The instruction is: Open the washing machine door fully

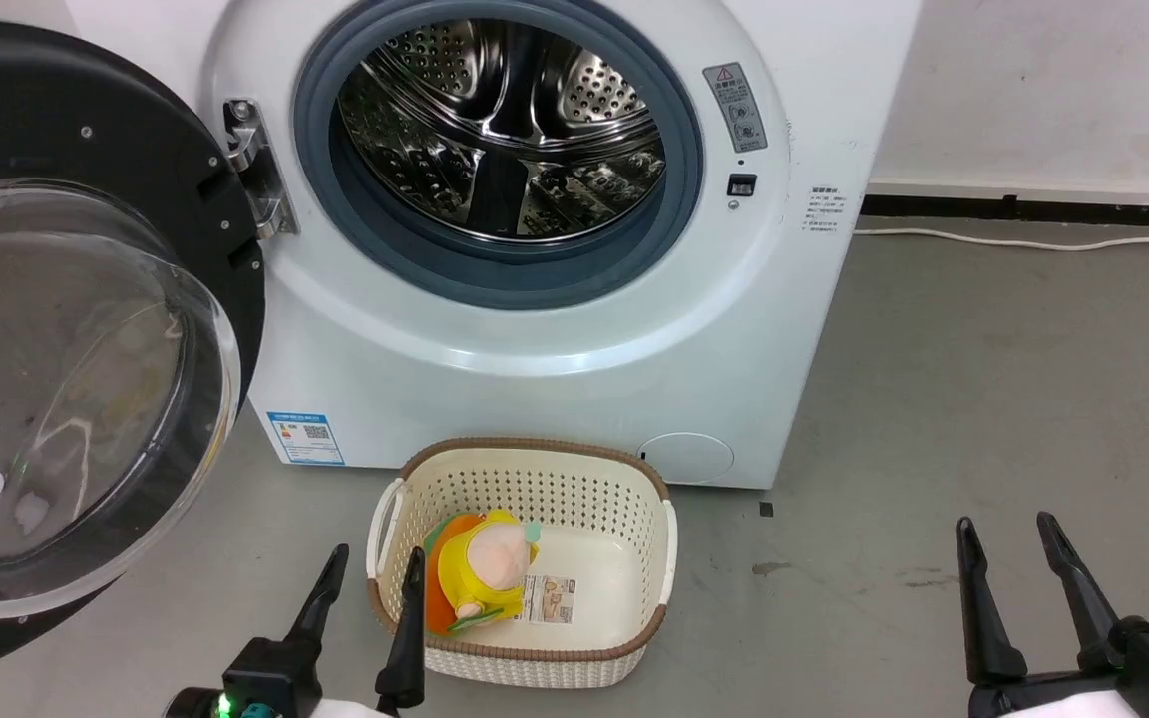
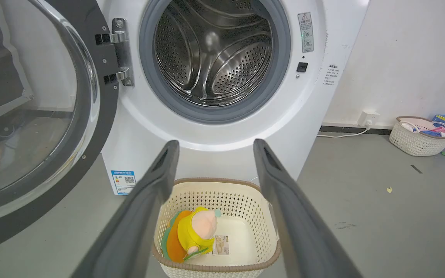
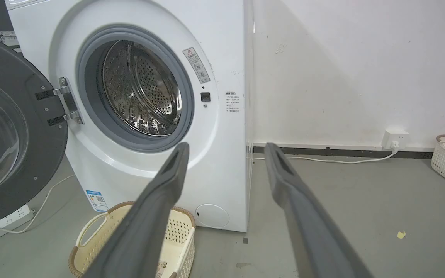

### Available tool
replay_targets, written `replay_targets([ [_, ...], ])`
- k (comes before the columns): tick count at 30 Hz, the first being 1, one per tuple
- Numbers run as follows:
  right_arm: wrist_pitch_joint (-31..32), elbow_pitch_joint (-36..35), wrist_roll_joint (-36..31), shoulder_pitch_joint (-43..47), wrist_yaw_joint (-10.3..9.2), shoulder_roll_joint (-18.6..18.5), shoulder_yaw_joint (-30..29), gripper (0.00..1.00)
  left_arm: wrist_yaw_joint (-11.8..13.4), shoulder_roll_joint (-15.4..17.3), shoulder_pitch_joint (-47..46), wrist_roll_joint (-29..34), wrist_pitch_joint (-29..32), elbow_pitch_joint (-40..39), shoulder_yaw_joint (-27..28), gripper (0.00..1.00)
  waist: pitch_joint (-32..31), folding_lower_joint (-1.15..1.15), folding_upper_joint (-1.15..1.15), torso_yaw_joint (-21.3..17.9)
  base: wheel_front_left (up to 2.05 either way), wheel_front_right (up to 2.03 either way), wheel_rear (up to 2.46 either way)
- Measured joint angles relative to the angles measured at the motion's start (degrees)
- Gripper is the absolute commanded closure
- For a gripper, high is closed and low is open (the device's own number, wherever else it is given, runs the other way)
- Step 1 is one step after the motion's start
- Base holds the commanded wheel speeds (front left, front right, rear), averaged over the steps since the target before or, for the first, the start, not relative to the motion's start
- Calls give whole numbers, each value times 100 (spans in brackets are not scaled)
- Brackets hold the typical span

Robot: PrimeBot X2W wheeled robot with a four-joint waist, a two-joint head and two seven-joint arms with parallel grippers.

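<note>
Obs: washing machine door [image 1: 66, 379] hangs on its hinge [image 1: 257, 170] at the left of the washing machine [image 1: 574, 339] front, swung well clear of the drum opening [image 1: 500, 140], glass bulging toward the robot. The left end effector [image 1: 377, 556] has its fingers spread wide and holds nothing; it sits low in front of the machine, beside the basket [image 1: 535, 446]. The right end effector [image 1: 1004, 524] is likewise spread and empty, off the machine's right corner, well apart from the door. Door lies up and left of the left end effector, so the left arm is nearer. Judgement: door looks at or near full swing; any remaining push goes on its free rim, leftward away from the opening
</note>
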Motion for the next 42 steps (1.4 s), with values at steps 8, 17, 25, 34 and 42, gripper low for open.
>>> replay_targets([
  [8, 0, 31, 24, -2, -1, 0, 16, 0, -89, -64, -1, 87, 1, -22, 114, 0, -21, 0, 0, 12, 0, 0, 0],
  [17, 1, 147, 23, -2, -1, 1, 57, 0, -100, -105, -2, 145, 0, -144, 162, 0, -15, 0, 0, 2, 0, 0, 0],
  [25, 4, 188, 21, -2, -1, 0, 82, 100, -142, -114, -2, 183, 11, -153, 171, 100, -2, 1, 0, 0, 0, 0, 0],
  [34, 114, 185, 5, -6, -1, 0, 93, 100, -141, -115, -4, 202, 113, -176, 203, 100, 6, 1, 0, -9, 0, 0, 0],
  [42, 207, 180, -41, -21, -1, 0, 112, 100, -140, -116, -8, 257, 211, -202, 246, 100, 11, 1, 0, -17, 0, 0, 0],
])
